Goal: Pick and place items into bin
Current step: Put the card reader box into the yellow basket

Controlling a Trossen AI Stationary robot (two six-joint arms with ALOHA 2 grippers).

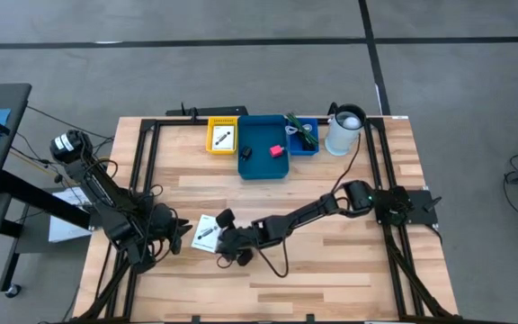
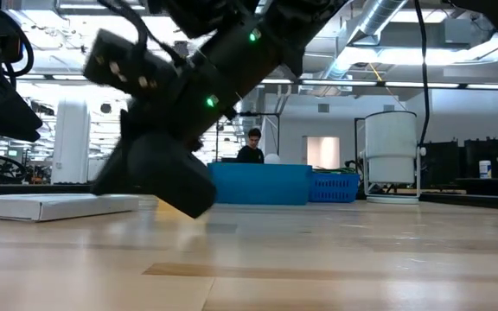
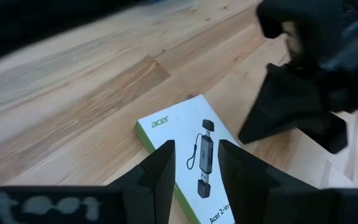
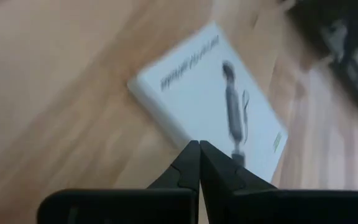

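A white flat printed box [image 1: 207,232] lies flat on the wooden table, near its left front; it also shows in the low view [image 2: 54,206]. My left gripper [image 3: 194,163] stands open just left of it [image 1: 183,236], its fingers hovering just short of the box's left edge. My right gripper [image 4: 199,152] is shut and slants down at the box's right side [image 1: 221,238]. The blue bin [image 1: 263,148] stands at the far middle, holding a pink-red block [image 1: 277,150] and a small black piece [image 1: 246,153]. My right gripper brings its shut fingertips, slanting down from the table's right, to the box's face near its right edge [image 4: 219,140]. I cannot tell whether they touch it. The box lies flat on the table.
A yellow tray with a card [image 1: 222,137] stands left of the bin. To the bin's right are a small blue basket with green stringy pieces [image 1: 302,135] and a white cylinder [image 1: 344,130]. Bare wood stretches between the box and the bin. A person shows far behind the table [image 2: 251,147].
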